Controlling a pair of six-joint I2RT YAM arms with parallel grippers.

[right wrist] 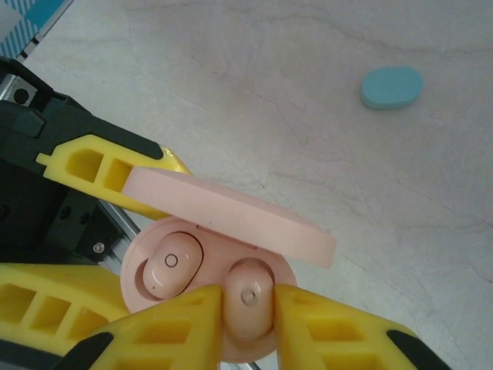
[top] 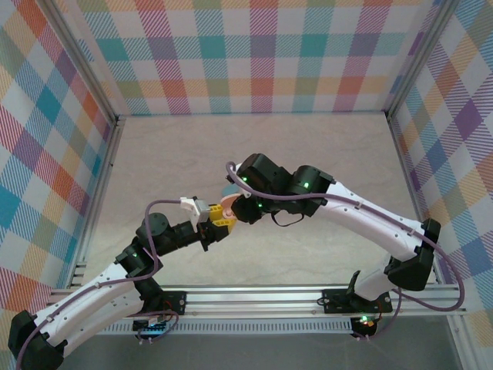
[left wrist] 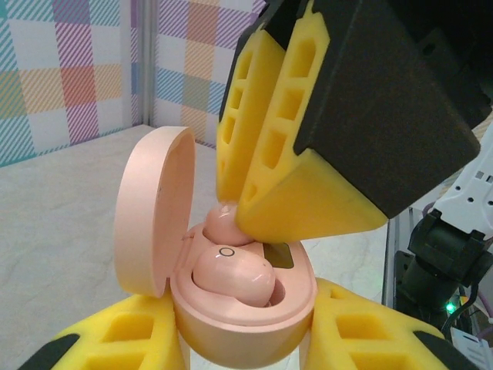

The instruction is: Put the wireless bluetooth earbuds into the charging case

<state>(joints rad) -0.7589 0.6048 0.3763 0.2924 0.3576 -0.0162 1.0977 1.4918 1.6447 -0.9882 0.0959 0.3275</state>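
1. The bench (top: pixel 254 146) is a pale, marble-patterned surface that spreads out beneath and beyond both tools. Plaid walls (top: pixel 254 54) stand around it.
2. The left tool (left wrist: pixel 243 339) is held above the bench. Its yellow pads (left wrist: pixel 115 339) are closed narrowly on the base of the pink case (left wrist: pixel 231 316), one pad on each side.
3. The right tool (right wrist: pixel 248 308) meets the left tool from the opposite side, tilted down over the case. Its two yellow fingertips (right wrist: pixel 208 304) are pinched narrowly around one earbud.
4. The pink case sits between the left tool's pads, directly under the tips of the right tool. Its lid (right wrist: pixel 231 212) is hinged open and stands up on the side away from the right tool.
5. A blue case (right wrist: pixel 392 86) lies shut on the bench, well apart from both tools and beyond the right tool's tips.
6. The seated earbud (right wrist: pixel 171 266) is pink and rests in one socket of the pink case, just beside the right tool's tips and not touched by them.
7. The held earbud (right wrist: pixel 248 304) is also pink. It sits between the right tool's fingertips at the neighbouring socket, touching the case. I cannot tell how deep it sits.
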